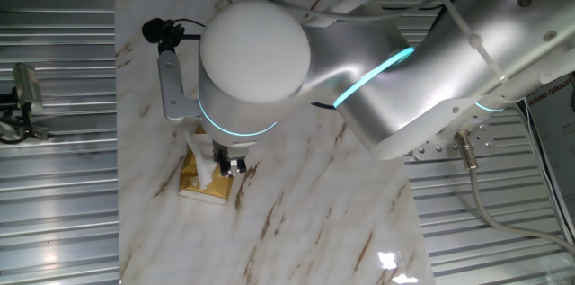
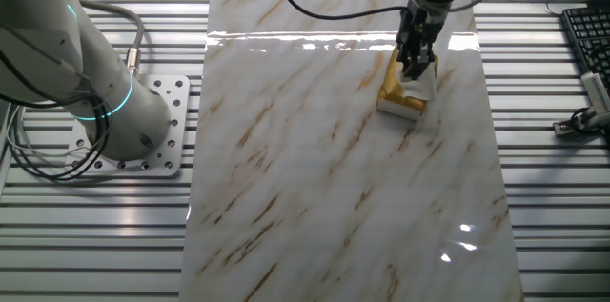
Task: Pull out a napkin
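Note:
The flat golden tissue pack (image 1: 199,186) lies on the marble table (image 1: 296,222), just below the arm's large white joint. A white napkin (image 1: 206,173) sticks up out of the pack's top. My gripper (image 1: 231,165) points straight down right over the pack, with its dark fingertips at the napkin. In the other fixed view the pack (image 2: 398,102) lies near the far right of the table. There my gripper (image 2: 417,66) has its fingers close together on the white napkin (image 2: 420,81). The arm hides much of the pack's far end.
A small black camera on a grey bracket (image 1: 166,60) rides beside the gripper. The arm's base plate (image 2: 143,130) stands left of the table. A black keyboard (image 2: 586,40) lies off the table's right side. Cables (image 2: 324,2) hang over the far end.

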You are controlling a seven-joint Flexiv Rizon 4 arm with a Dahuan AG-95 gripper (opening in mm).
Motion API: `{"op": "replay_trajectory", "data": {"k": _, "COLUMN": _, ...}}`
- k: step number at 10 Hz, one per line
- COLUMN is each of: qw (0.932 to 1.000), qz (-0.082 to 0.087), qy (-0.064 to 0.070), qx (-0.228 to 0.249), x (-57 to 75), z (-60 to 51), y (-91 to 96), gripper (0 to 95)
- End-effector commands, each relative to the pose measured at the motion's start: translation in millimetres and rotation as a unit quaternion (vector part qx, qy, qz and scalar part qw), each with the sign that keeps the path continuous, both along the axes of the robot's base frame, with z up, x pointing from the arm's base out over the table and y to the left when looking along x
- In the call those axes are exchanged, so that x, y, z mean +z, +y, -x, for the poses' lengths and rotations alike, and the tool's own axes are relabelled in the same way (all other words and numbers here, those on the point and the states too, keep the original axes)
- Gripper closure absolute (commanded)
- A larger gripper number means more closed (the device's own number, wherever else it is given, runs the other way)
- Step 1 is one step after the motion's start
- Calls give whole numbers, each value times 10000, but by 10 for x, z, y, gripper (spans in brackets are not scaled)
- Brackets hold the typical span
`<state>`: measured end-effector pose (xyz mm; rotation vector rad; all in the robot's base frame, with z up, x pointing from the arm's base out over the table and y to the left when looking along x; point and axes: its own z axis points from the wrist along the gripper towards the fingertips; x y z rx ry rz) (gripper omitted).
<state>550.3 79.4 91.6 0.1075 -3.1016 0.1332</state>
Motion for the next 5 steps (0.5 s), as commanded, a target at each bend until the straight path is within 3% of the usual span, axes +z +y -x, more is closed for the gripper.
{"op": "replay_trajectory", "data": {"k": 1, "qw": 10000, "qz": 10, "qy": 7, "qx": 6, "x": 15, "z": -28, "y": -17, "gripper": 570}}
{"op": "replay_trajectory", "data": {"k": 2, "qw": 10000, "qz": -10, "qy": 17, "qx": 26, "x": 60, "z": -53, "y": -46, "gripper": 760}}
{"op": "replay_trajectory", "data": {"k": 5, "qw": 9998, "qz": -13, "qy": -22, "qx": 189, "x": 82, "z": -94, "y": -122, "gripper": 760}}
